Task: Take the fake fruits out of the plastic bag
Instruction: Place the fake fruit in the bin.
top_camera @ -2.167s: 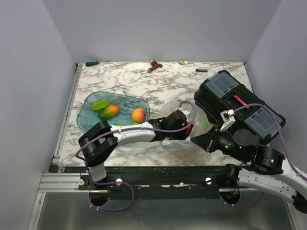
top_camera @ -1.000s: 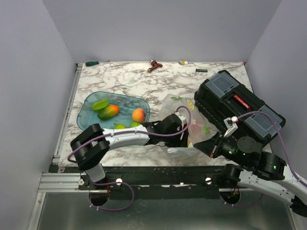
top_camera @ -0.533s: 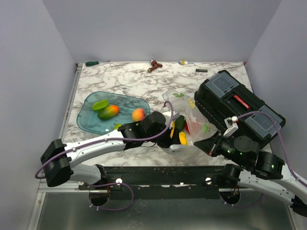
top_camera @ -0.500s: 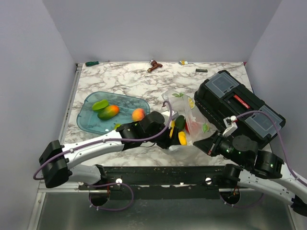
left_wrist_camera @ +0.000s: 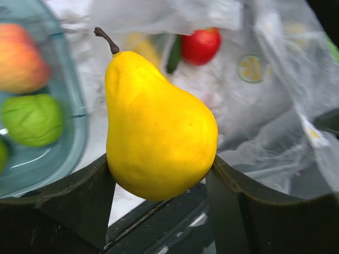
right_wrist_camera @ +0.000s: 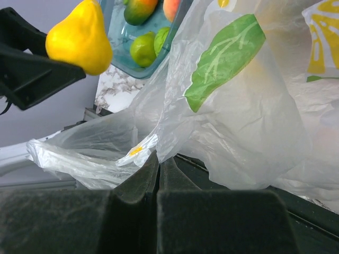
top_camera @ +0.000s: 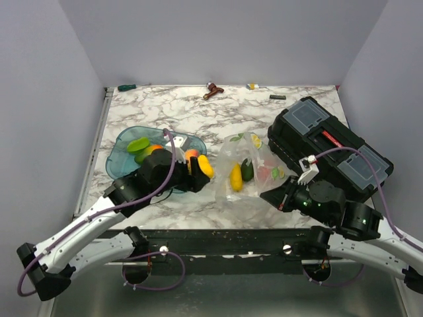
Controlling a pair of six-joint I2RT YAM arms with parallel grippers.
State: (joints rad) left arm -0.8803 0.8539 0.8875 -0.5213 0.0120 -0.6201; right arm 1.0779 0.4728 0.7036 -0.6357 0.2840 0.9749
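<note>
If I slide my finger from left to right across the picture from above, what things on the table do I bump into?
Teal tray → yellow pear → plastic bag → black toolbox.

The left gripper hides the underside of the yellow pear. Behind it, a red fruit in the plastic bag is blurred, and the teal tray is cut off leftward. Several items at the far edge of the surface are too small to identify.
</note>
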